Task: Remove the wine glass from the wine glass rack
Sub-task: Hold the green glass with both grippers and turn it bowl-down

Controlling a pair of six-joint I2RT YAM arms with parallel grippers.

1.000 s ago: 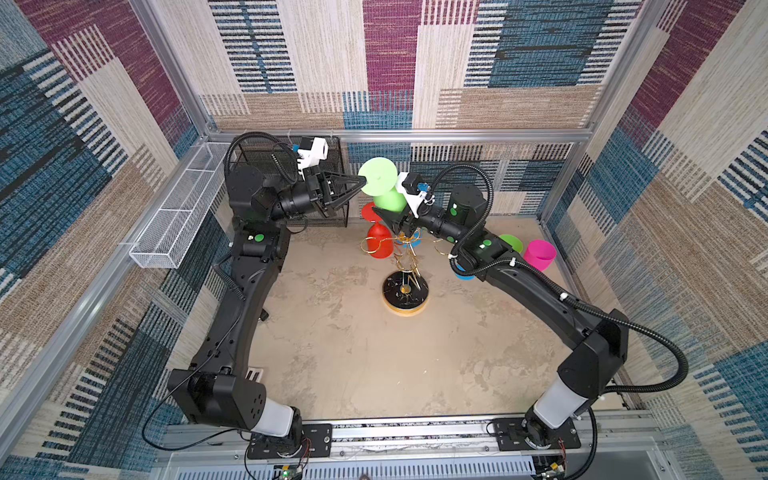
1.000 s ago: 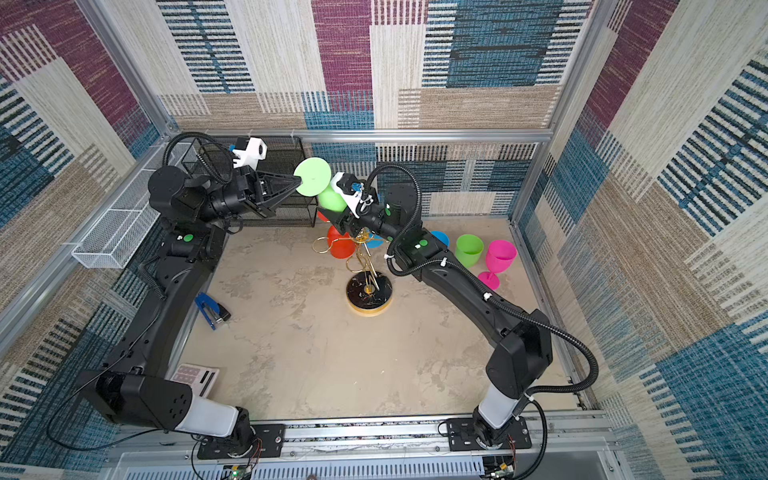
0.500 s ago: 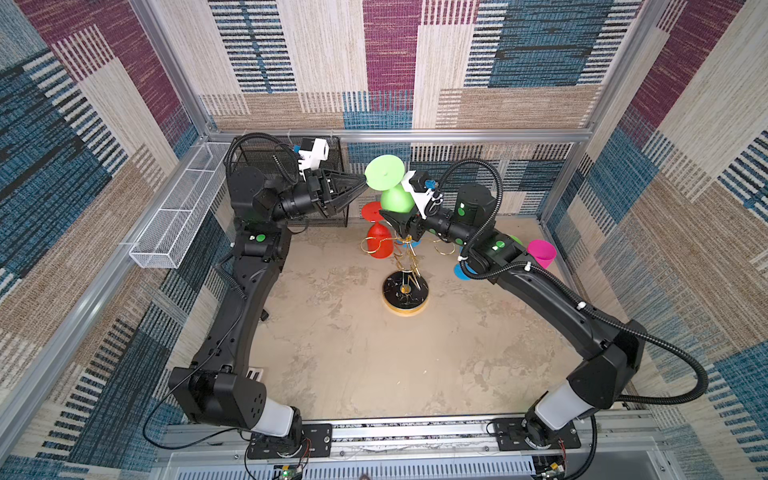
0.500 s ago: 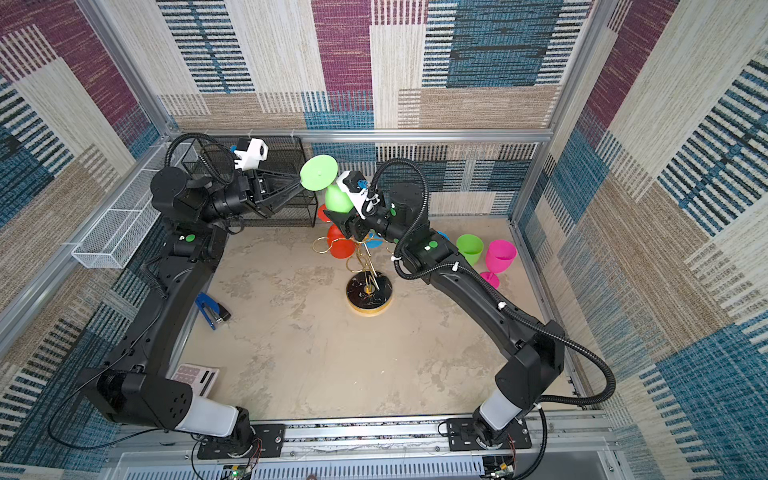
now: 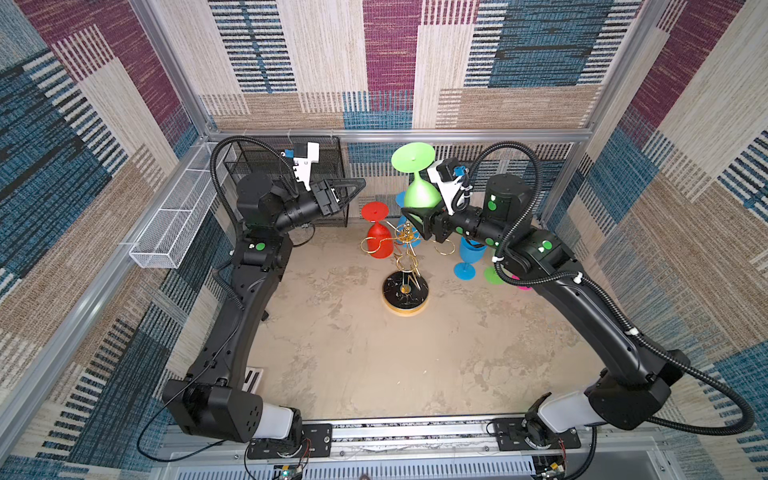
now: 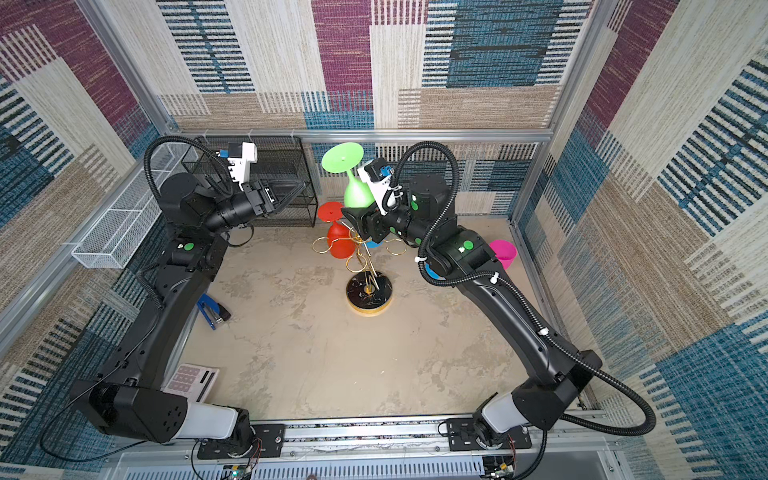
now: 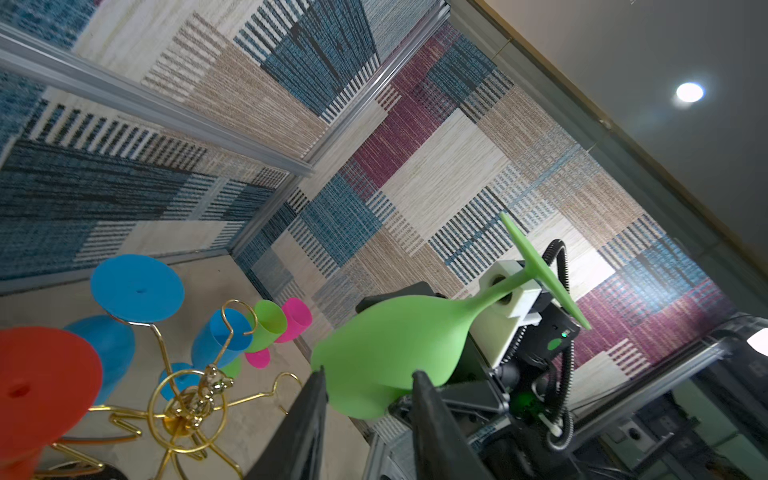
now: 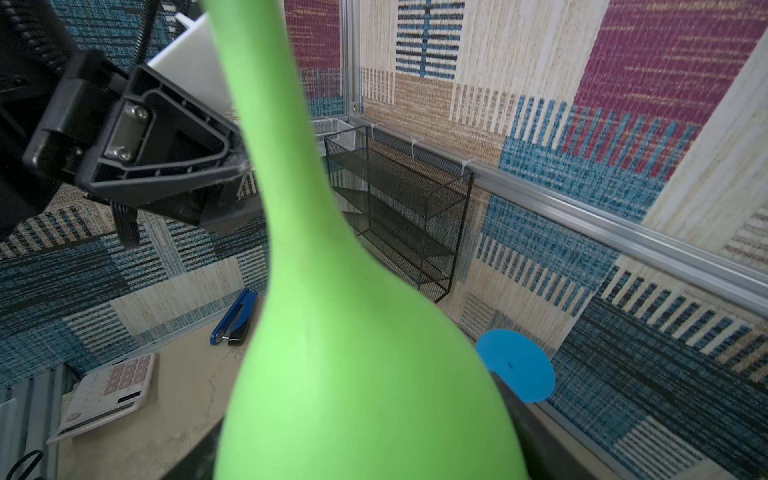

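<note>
As right fingers [image 5: 417, 223] clasp, green wine glass [image 5: 422, 195]

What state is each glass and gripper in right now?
green wine glass, foot up, held clear of the wine glass rack
right gripper, shut on its bowl
left gripper, open, empty
red wine glass, hanging foot up on the rack
blue wine glass, hanging on the rack

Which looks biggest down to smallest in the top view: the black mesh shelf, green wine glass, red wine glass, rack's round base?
1. black mesh shelf
2. green wine glass, though it is held high, nearer the camera, which inflates it
3. red wine glass and rack base look about alike; not ranked
</note>
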